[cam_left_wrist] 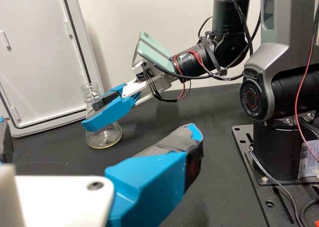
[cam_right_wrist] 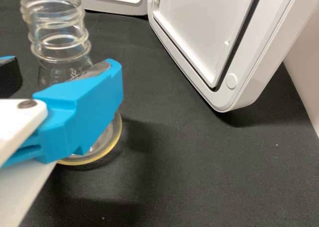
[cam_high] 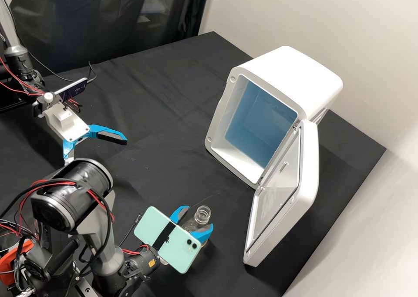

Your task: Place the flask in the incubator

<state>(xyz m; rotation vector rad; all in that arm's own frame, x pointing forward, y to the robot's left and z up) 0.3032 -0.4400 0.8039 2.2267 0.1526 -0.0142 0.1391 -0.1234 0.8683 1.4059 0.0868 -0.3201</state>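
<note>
**Stage of the task.** The flask [cam_high: 201, 214] is seen standing upright on its base close to the near edge of the bench [cam_high: 165, 92]. It is just beside the free edge of the open door [cam_high: 283, 192]. The incubator [cam_high: 283, 83] is placed toward the right edge of the bench, with its door swung fully aside and its blue chamber exposed and unoccupied. The opening step is therefore judged complete. The lift, the carry to the chamber and the release are judged not yet done.

**Right end effector.** The right gripper [cam_high: 197, 218] is positioned low around the flask, with its jaws parted to roughly the width of the glass body. In the right wrist view one blue finger [cam_right_wrist: 79, 102] is shown across the shoulder of the flask [cam_right_wrist: 57, 32], against it or just beside it. A strip of bench is visible between the opposite dark pad [cam_right_wrist: 7, 77] and the glass. A firm clamp is thus not shown, and the flask is judged bracketed rather than gripped.

**Left end effector.** The left gripper [cam_high: 96, 151] is held above the left part of the bench, well apart from the flask. Its jaws are spread wide and nothing is held between them.
</note>
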